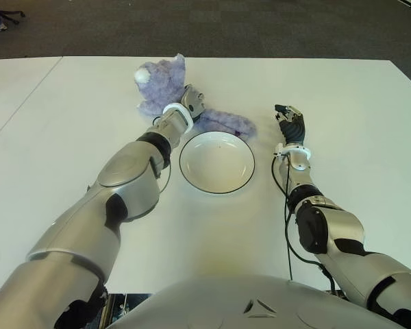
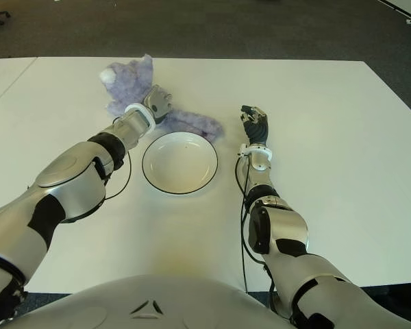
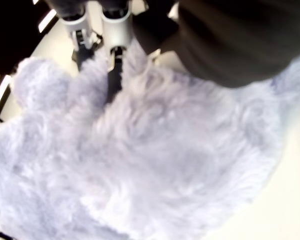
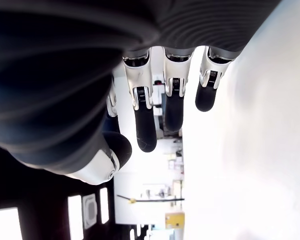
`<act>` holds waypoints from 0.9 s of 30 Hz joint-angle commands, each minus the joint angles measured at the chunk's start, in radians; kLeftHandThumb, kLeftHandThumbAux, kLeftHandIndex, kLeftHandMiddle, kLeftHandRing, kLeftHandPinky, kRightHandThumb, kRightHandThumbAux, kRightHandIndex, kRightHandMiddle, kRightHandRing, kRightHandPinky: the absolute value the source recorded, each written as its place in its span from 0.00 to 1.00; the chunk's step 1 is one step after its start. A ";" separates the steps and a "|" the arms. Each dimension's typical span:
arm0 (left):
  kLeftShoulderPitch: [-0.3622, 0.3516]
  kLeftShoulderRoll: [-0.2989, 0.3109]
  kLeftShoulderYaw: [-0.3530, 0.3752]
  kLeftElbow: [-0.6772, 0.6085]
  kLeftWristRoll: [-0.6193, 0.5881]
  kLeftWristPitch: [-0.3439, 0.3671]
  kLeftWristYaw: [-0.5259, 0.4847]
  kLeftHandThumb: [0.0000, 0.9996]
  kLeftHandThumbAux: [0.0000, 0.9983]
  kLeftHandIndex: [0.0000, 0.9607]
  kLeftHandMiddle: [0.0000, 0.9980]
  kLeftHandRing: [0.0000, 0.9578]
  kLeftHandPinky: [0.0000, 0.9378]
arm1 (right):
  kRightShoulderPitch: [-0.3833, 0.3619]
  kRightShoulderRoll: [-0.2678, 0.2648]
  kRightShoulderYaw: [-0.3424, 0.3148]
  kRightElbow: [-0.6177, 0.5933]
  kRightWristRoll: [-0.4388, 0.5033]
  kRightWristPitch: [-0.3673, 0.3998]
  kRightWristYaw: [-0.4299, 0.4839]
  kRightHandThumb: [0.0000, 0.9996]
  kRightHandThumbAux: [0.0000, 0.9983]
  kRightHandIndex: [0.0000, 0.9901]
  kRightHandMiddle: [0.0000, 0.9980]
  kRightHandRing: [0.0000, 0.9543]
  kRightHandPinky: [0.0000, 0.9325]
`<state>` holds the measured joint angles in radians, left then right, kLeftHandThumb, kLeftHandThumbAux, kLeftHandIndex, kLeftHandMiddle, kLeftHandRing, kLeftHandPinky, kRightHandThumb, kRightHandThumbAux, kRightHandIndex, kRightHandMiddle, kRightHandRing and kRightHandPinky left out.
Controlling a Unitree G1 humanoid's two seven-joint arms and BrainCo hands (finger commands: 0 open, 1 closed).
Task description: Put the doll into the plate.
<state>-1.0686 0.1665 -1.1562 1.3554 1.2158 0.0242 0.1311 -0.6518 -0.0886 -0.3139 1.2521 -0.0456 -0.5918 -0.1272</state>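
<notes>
Left wrist view: your left robot hand (image 1: 192,103) has fingers (image 3: 115,65) sunk in the doll's (image 1: 161,82) fur; whether they've closed, I cannot tell.
Doll: on the table (image 1: 68,171), at 11 o'clock from the plate (image 1: 216,162).
Risk: a shallow pinch of fur could slip free as you lift.
Right robot hand (image 1: 291,123): relaxed, empty, at 3 o'clock of the plate.

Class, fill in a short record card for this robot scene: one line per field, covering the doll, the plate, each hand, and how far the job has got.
doll: purple plush doll, lying on the white table, just beyond the plate
plate: white plate with dark rim, nothing in it, between the two arms
left hand: left hand is on the doll, fingers pressed into the fur
right hand: right hand shows to the right of the plate, fingers relaxed, holding nothing
progress: doll not yet in the plate
</notes>
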 commanded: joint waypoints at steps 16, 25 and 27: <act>0.158 0.079 0.088 0.043 -0.062 -0.162 0.169 0.95 0.65 0.41 0.53 0.59 0.75 | 0.191 0.053 -0.026 0.100 0.028 0.060 0.003 0.71 0.72 0.43 0.28 0.16 0.10; 0.107 0.108 0.259 -0.042 -0.231 -0.225 0.174 0.95 0.65 0.43 0.50 0.53 0.63 | 0.192 0.057 -0.025 0.099 0.026 0.045 -0.006 0.72 0.72 0.42 0.31 0.23 0.22; 0.101 0.111 0.300 -0.031 -0.273 -0.269 0.185 0.95 0.65 0.43 0.51 0.54 0.67 | 0.192 0.059 -0.023 0.098 0.023 0.039 -0.011 0.72 0.72 0.42 0.31 0.25 0.24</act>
<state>-1.0466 0.2547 -0.9420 1.3180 1.0348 -0.1218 0.3212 -0.6439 -0.0841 -0.3300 1.2490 -0.0349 -0.6242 -0.1277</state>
